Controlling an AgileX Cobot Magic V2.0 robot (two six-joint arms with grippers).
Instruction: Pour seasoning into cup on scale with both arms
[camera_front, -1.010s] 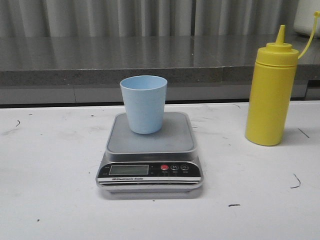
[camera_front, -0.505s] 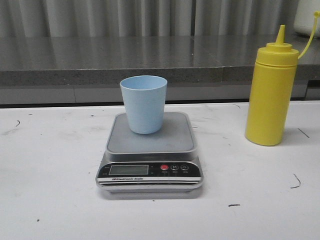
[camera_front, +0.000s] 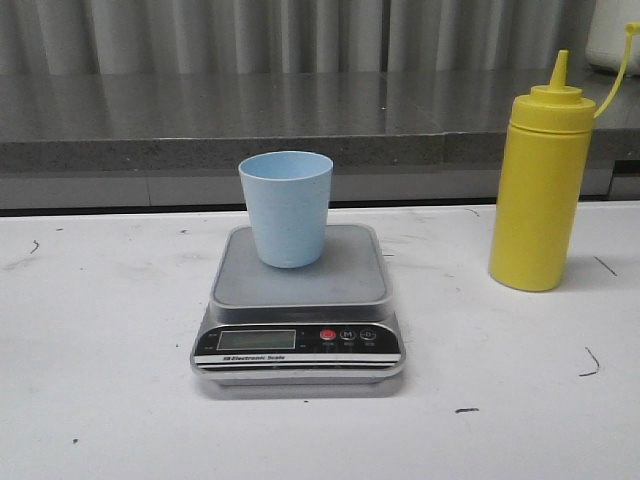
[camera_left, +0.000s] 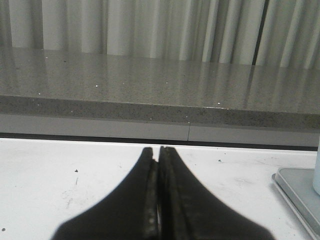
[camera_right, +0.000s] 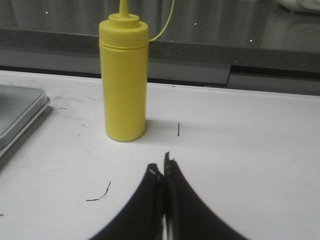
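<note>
The right gripper (camera_right: 164, 172) hangs with its tips pressed together, empty, above the white surface (camera_front: 100, 400), near the yellow bottle (camera_right: 123, 80). The left gripper (camera_left: 159, 160) is likewise closed and empty. The bottle stands upright right of the scale (camera_front: 298, 300), which carries the blue cup (camera_front: 286, 207). Its soft, smooth plastic probably yields; take it mid-body.

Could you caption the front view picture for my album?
A pale blue cup stands on a kitchen scale; a yellow squeeze bottle waits right.
</note>
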